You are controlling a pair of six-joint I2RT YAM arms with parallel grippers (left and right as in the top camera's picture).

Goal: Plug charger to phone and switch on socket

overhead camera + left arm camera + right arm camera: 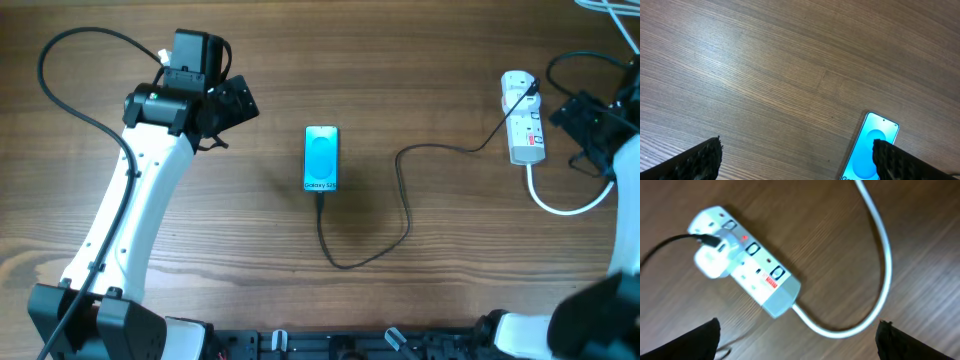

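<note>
The phone lies flat at the centre of the wooden table, screen lit turquoise, its "Galaxy" end toward the bottom of the overhead frame. The charger meets that lower end and seems to be seated there, though the joint is too small to be sure. From the phone the thin black cable drops, loops to the right, climbs, and runs across to the upper right. There it enters a white plug adapter pushed into the socket.

The socket lies lengthwise at the upper right of the overhead view. Small red marks show on its face in the right wrist view. Its thick white cord leaves the lower end and curves away toward the right edge.

The left gripper hangs over bare wood in the upper left of the overhead view, well apart from the phone. Its fingers are spread wide and grasp nothing. The phone's top end shows just beside the right-hand finger in the left wrist view.

The right gripper hovers just beside the socket, released and empty, with nothing between it and the strip.
</note>
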